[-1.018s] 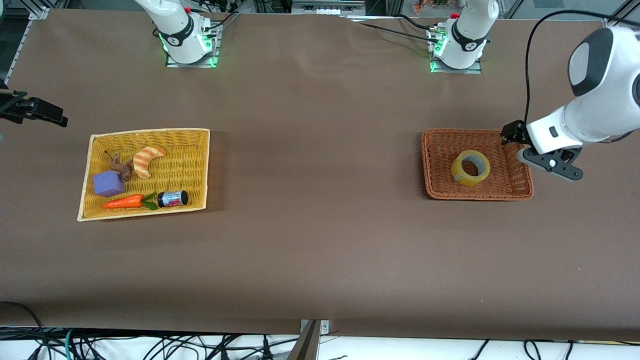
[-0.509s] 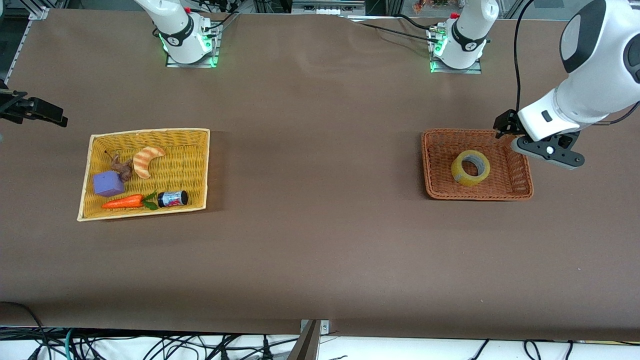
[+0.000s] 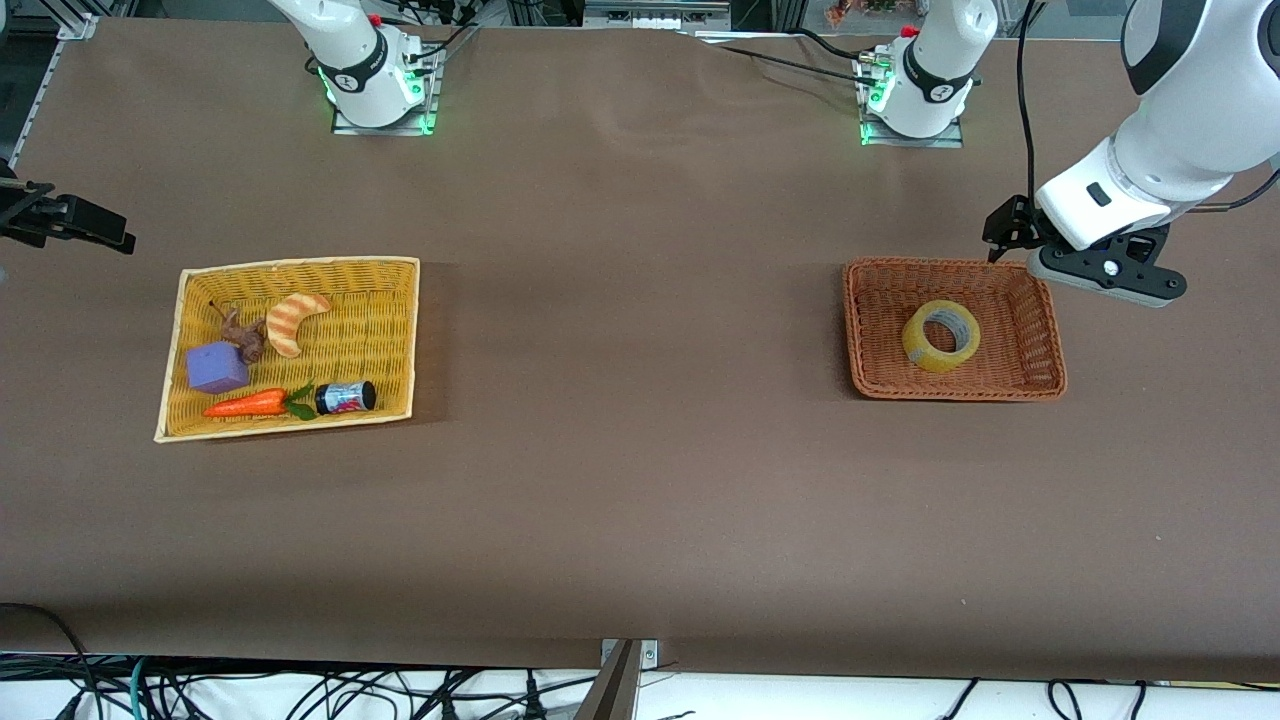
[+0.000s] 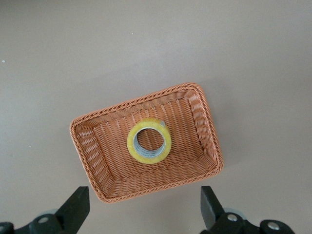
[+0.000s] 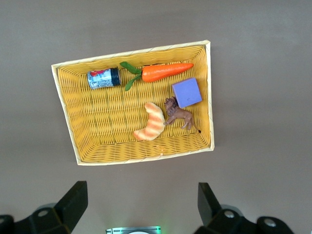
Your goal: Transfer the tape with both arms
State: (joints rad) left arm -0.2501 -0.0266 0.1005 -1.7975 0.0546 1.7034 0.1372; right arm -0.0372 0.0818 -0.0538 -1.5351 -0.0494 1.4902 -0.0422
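- Since a second ago, the left gripper has lifted and drawn back from over the brown basket's end toward its own base; it now hangs over the basket's corner farthest from the front camera, at the left arm's end of the counter.
- The tape has not moved: it lies flat in the middle of the brown basket, hole upward, grey core showing.
- In the left wrist view, the tape sits clear of the brown basket's walls, and the left gripper's jaws stand wide apart with nothing between them.
- The right gripper waits at the edge of the front view, over the counter at the right arm's end, farther from the front camera than the yellow basket.
- In the right wrist view, the right gripper's jaws are spread apart and empty.
- The yellow basket holds a croissant, a toy lion touching it, a purple block, a carrot and a small dark jar lying on its side.
- The two baskets lie well apart on the counter.
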